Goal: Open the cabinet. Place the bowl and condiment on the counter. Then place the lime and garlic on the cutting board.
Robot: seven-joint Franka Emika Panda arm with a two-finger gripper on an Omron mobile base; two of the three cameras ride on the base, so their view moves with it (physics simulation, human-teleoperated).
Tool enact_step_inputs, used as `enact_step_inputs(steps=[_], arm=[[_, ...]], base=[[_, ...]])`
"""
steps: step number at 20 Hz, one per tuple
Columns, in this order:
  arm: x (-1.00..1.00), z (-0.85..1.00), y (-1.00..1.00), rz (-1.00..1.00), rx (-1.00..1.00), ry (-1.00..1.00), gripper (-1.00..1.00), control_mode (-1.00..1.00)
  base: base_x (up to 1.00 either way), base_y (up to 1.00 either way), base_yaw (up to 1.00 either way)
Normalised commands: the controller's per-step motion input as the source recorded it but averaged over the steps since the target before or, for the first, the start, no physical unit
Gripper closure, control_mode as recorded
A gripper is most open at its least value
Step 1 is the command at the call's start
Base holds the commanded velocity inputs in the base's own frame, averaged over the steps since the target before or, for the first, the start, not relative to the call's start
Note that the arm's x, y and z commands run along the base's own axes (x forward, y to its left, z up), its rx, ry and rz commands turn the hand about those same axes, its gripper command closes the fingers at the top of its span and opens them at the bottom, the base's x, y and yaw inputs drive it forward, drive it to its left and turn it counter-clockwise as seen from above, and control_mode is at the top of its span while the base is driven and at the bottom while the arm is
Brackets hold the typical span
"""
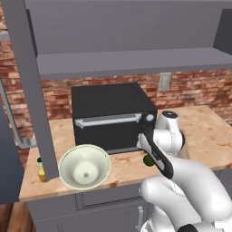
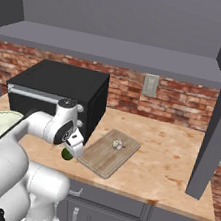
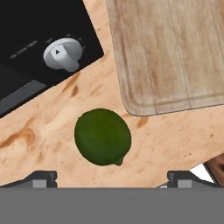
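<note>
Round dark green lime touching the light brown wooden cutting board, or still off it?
Apart. Hand view: the round dark green lime lies on the tan counter, bare countertop showing between it and the light brown wooden cutting board.

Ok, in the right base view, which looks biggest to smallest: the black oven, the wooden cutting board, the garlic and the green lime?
1. Black box-shaped oven, largest.
2. Light brown rectangular wooden cutting board.
3. Small round dark green lime and small pale whitish garlic bulb: both tiny. The robot's arm partly hides the lime, so I cannot rank them.
</note>
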Motion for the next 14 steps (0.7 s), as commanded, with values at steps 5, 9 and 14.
enact_step_inputs(steps=[5,9,14], arm=[[0.06,-0.26,0.01,-0.03,0.00,0.02,-1.00,-1.00],[0.01,-0.30,0.00,-0.03,0.00,0.03,-1.00,-1.00],[0.03,-0.24,0.00,-0.03,0.00,0.01,-1.00,-1.00]], base=[[0.00,0.00,0.00],[0.00,0.00,0.00],[0.00,0.00,0.00]])
